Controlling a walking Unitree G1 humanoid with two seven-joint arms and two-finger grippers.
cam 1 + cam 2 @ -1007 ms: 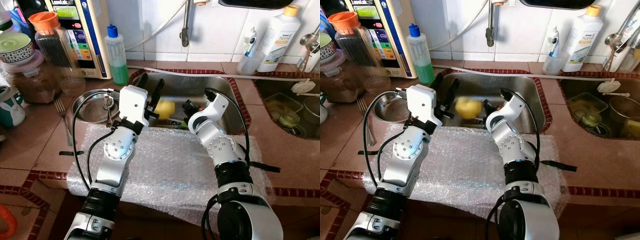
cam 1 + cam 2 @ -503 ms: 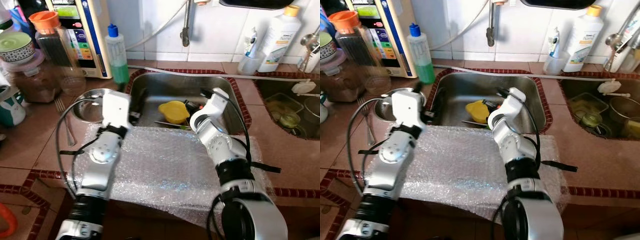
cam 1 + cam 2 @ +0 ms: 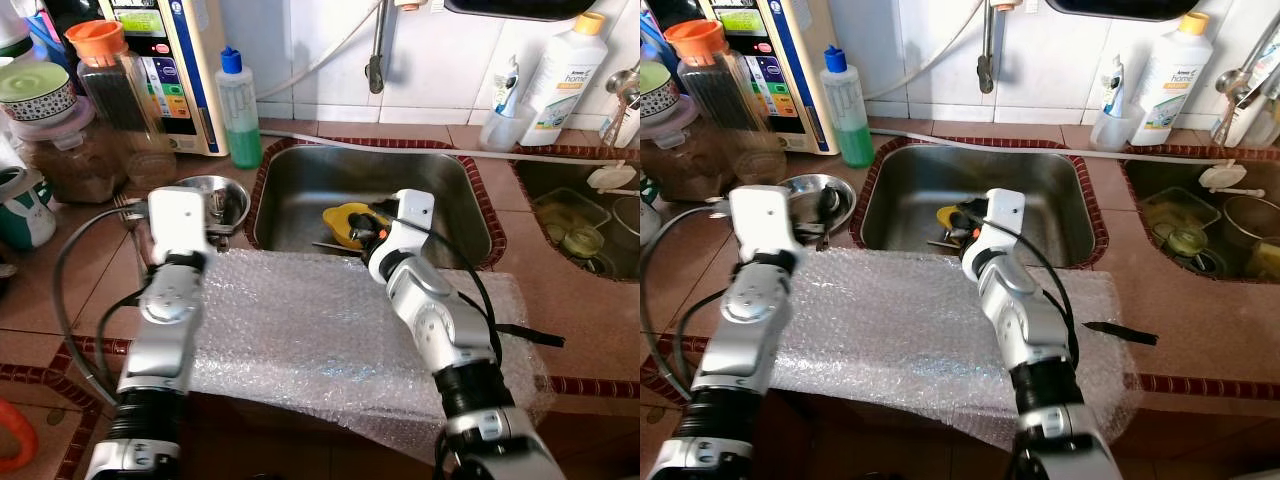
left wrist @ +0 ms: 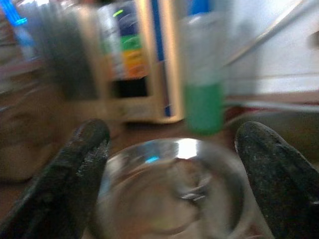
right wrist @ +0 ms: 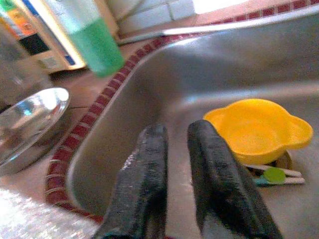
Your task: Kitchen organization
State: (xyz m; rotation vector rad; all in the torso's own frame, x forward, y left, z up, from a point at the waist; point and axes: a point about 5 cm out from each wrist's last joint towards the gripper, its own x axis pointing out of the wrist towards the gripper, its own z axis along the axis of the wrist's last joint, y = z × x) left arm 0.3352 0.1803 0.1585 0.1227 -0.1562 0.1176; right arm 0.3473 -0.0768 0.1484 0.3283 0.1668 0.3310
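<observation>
left gripper (image 4: 174, 164) is spread wide above the steel bowl (image 3: 212, 197), could shove it into the fork (image 3: 128, 205). Right gripper (image 5: 182, 154), fingers pressed nearly together and empty, hangs over the sink (image 3: 440, 175) near the yellow bowl (image 5: 259, 129) and could just bump it

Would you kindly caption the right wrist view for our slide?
Right gripper, fingers nearly together, above the steel sink beside a yellow bowl.

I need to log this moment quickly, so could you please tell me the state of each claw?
Left claw: open, holding nothing, over the steel bowl.
Right claw: shut, holding nothing, above the sink.
</observation>
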